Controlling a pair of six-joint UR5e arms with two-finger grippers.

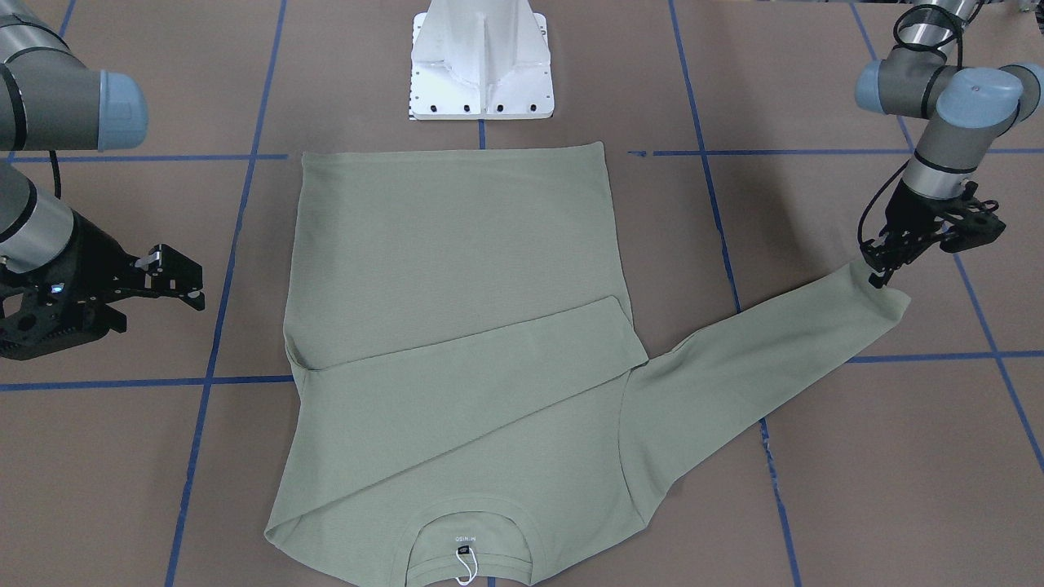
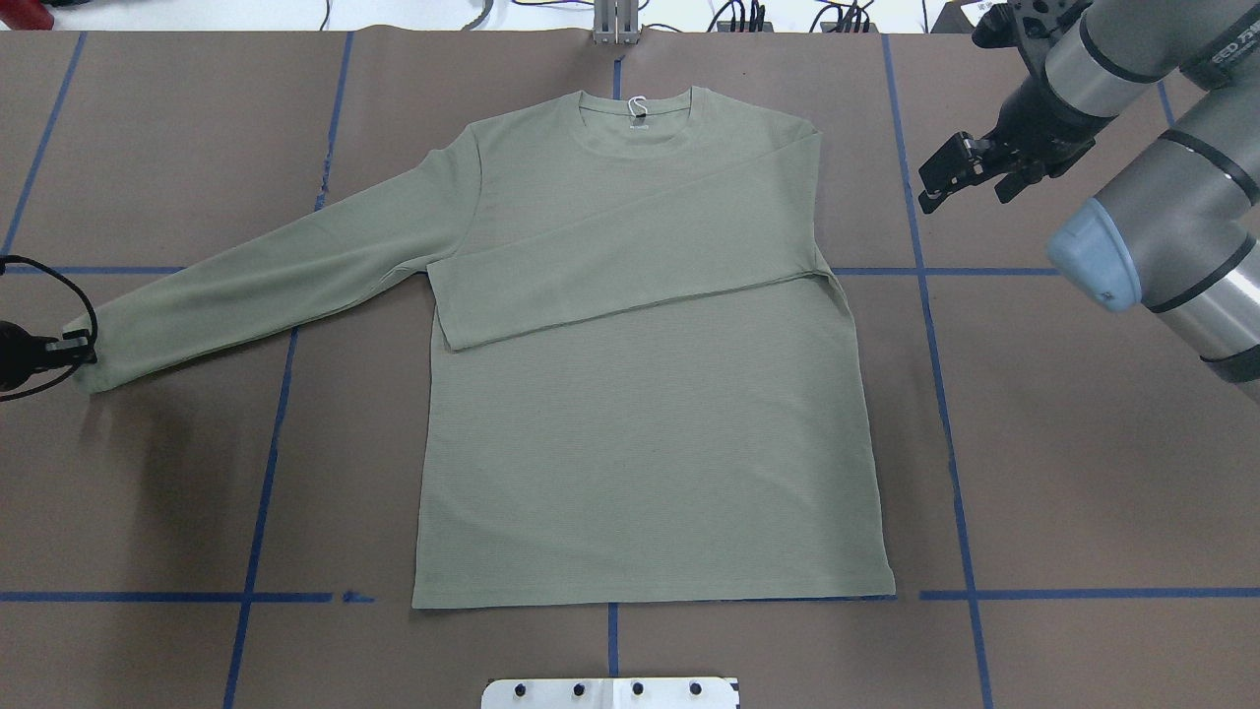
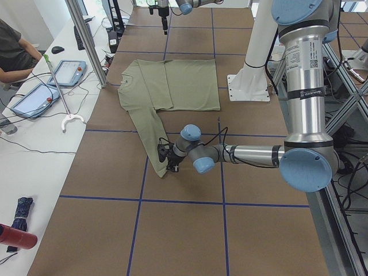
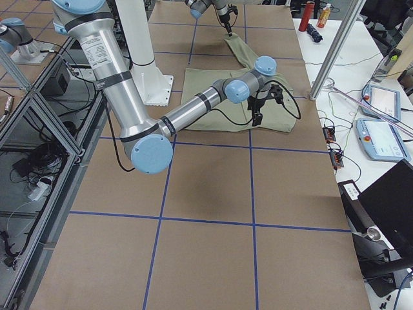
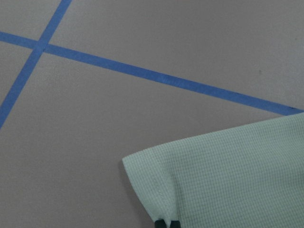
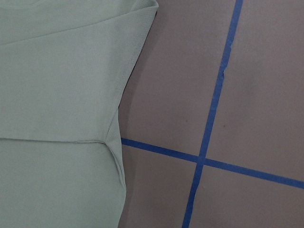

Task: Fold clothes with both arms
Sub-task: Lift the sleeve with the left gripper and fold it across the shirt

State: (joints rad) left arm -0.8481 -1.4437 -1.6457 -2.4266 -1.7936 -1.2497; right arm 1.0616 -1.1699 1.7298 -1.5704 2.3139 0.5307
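The sage-green shirt (image 2: 640,443) lies flat on the brown table, collar and white neck tag (image 2: 636,106) on the side away from the robot. One sleeve is folded across the chest (image 1: 457,359). The other sleeve (image 2: 266,286) stretches out toward my left arm. My left gripper (image 2: 84,352) is shut on that sleeve's cuff (image 5: 228,175); the dark fingertips (image 5: 160,223) pinch the cuff's edge, and the front-facing view shows the left gripper (image 1: 879,275) at the sleeve's end. My right gripper (image 2: 960,192) hovers open beside the shirt's shoulder, clear of the cloth, holding nothing.
The white pedestal base (image 1: 481,65) stands just behind the shirt's hem. Blue tape lines (image 2: 945,394) grid the brown table. A side bench with tablets (image 3: 66,72) and a seated person (image 3: 11,52) runs along the far edge.
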